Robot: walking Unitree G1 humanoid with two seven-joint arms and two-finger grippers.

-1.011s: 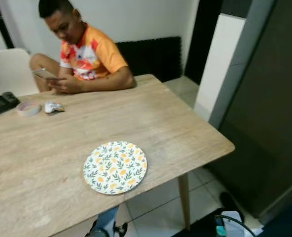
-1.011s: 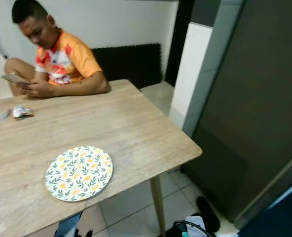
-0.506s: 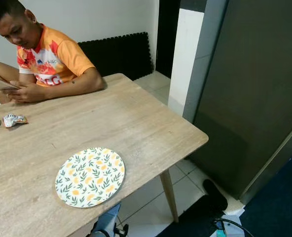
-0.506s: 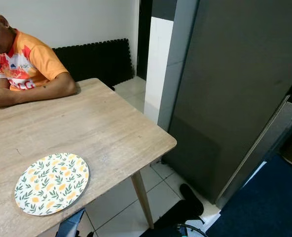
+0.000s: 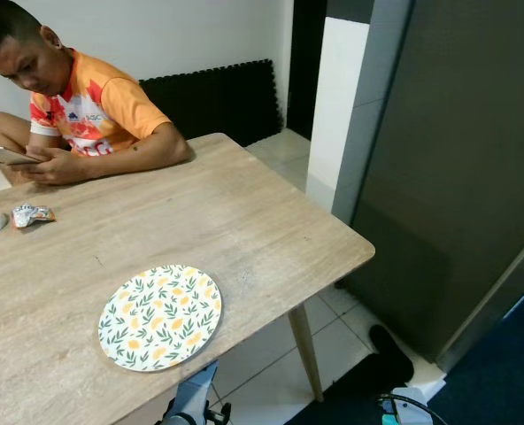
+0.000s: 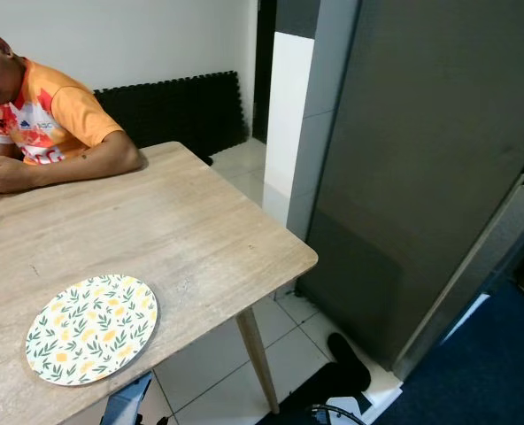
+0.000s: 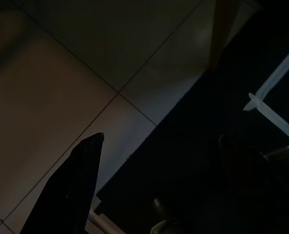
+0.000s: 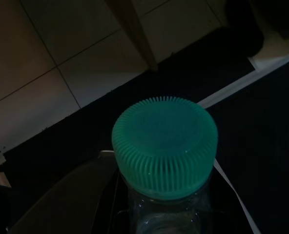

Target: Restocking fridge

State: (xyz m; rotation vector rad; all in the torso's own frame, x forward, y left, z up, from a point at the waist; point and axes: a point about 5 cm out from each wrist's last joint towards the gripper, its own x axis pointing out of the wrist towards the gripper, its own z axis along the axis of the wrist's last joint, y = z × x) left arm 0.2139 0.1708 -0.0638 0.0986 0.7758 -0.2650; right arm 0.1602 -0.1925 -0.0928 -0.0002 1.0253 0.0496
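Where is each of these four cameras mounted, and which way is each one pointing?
Left eye: on the head, looking down at the table, plate, seated person and fridge.
Right eye: beside it, same scene, aimed slightly further right.
Left wrist: on the hanging left arm, facing the dim floor tiles; one black finger shows.
Right wrist: along the right gripper, looking at a bottle's green cap.
Both wrist views share the tiled floor.

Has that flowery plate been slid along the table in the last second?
No. The plate sits at the same spot near the table's front edge, equally far from its corner; the whole picture shifted because the camera turned.
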